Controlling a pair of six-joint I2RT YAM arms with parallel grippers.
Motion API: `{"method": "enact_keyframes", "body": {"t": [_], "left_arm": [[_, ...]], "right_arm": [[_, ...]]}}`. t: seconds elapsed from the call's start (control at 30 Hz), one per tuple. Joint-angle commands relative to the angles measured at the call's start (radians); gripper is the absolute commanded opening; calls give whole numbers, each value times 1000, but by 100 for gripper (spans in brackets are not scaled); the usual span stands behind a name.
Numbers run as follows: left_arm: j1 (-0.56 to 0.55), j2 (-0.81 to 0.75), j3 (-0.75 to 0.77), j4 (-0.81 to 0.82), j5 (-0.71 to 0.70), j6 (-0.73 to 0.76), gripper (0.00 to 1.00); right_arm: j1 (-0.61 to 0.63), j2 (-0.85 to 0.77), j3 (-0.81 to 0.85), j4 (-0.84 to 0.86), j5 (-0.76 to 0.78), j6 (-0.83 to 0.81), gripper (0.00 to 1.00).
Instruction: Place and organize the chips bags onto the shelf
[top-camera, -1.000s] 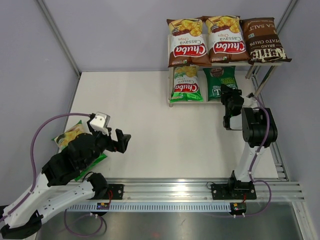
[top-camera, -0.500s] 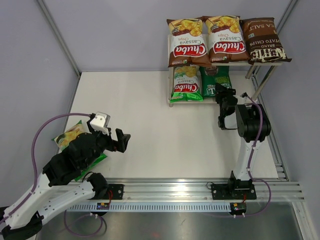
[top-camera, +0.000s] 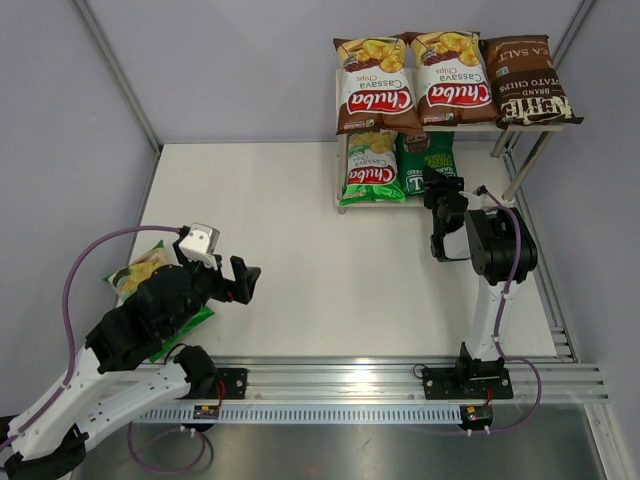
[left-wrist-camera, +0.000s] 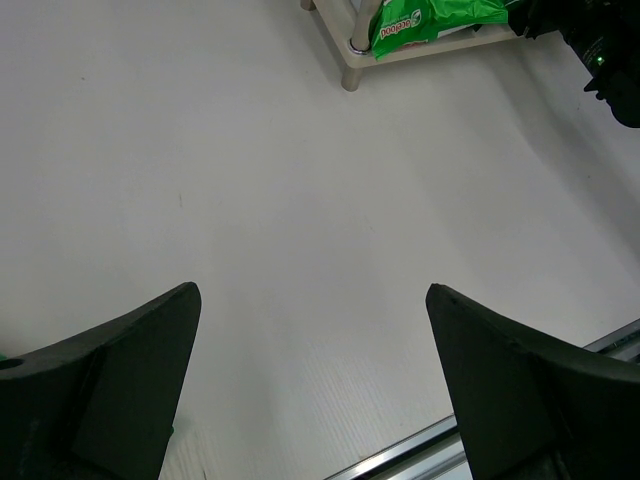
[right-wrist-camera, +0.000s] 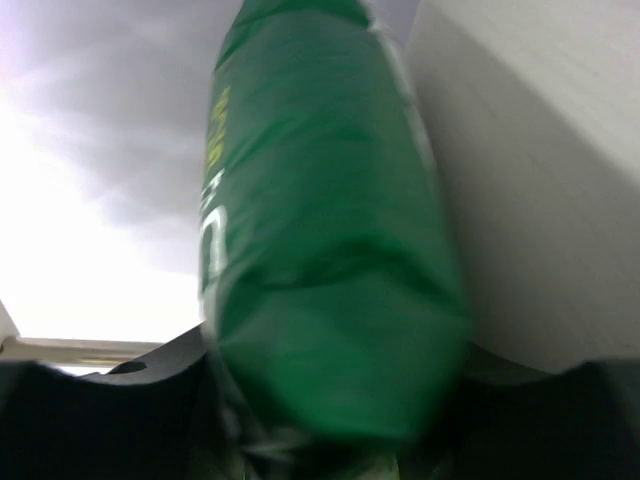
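Note:
The shelf (top-camera: 514, 126) stands at the back right. Its top board carries two brown Chuba bags (top-camera: 375, 85) (top-camera: 452, 80) and a dark-brown Kettle bag (top-camera: 528, 82). On the lower board a light-green Chuba bag (top-camera: 372, 165) lies beside a dark-green bag (top-camera: 428, 158). My right gripper (top-camera: 438, 190) is at that bag's near end. In the right wrist view the dark-green bag (right-wrist-camera: 320, 220) fills the gap between the fingers of my right gripper (right-wrist-camera: 335, 400), blurred. My left gripper (top-camera: 243, 280) hangs open and empty over the table. Another light-green bag (top-camera: 138, 272) lies partly under the left arm.
The left wrist view shows bare white table between the fingers (left-wrist-camera: 100, 380), a shelf leg (left-wrist-camera: 352, 60) and the light-green bag (left-wrist-camera: 430, 18) far ahead. An aluminium rail (top-camera: 400, 375) runs along the near edge. Grey walls close in the left and back.
My right gripper has moved left along the lower board with the dark-green bag, which now lies against the light-green bag. The left arm has stayed still.

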Motion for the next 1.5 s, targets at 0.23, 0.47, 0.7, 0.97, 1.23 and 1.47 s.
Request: {"method": "enact_keyframes", "body": {"t": [0.23,0.47,0.7,0.97,1.23,1.47], "left_arm": [[4,-16,-3,57,25,19,99],[4,-17,-3,57,31,20,99],[6,-17,-5,55,12,15,99],[22,7,3,32,-64,-15,99],[208,110,17,10,-49,-69,99],[387,153,23,-11,-67,-121,99]], "right_arm": [[9,-115,-34,-206,-2,-89,72],[-25,-261,-52,-438,-14,-105,84],[-66,-275,-89,-388,-111,-117,71],[-70,-213,-39,-354,-197,-88,44],[-70,-243,-40,-392,-232,-68,58],[-122,-411,-97,-520,-212,-82,99]]}}
